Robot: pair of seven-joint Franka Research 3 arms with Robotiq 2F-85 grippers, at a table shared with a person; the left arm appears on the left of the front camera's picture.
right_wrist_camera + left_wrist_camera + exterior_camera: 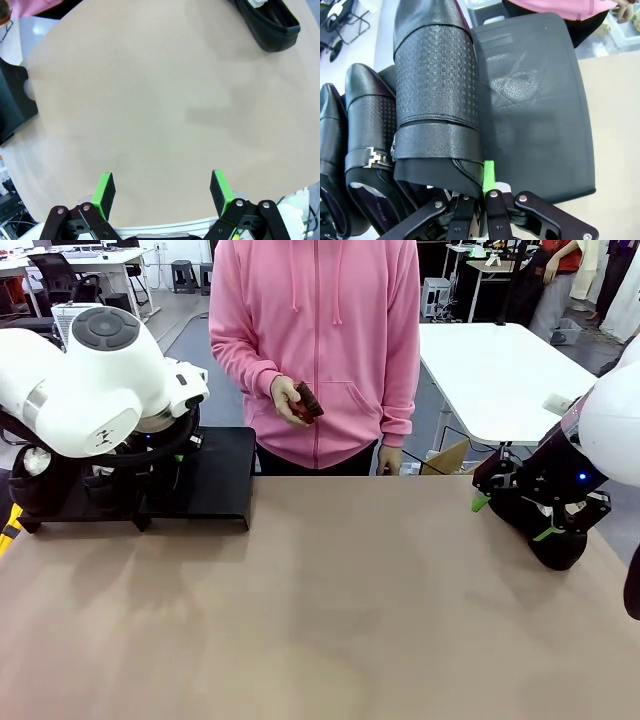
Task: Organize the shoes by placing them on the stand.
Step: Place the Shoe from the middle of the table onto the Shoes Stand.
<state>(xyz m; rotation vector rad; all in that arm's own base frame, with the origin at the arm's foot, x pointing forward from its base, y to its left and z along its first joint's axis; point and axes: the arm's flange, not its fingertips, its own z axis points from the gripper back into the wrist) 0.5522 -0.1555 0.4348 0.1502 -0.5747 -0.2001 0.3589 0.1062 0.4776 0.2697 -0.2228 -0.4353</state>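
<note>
Just beside the held shoe, the stand lies open.

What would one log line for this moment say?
left gripper: shut on shoe at stand | right gripper: open above table | loose shoe: on table

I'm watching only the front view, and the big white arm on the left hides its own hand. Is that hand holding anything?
Observer: Yes. The left hand is shut on the side rim of a black shoe.
Operator: Any other shoes near it?
Observer: Two more shoes lie right beside it; the nearer one has a metal buckle.
Operator: And the hand on the right?
Observer: The right hand is open above bare table, gripping nothing.
</note>
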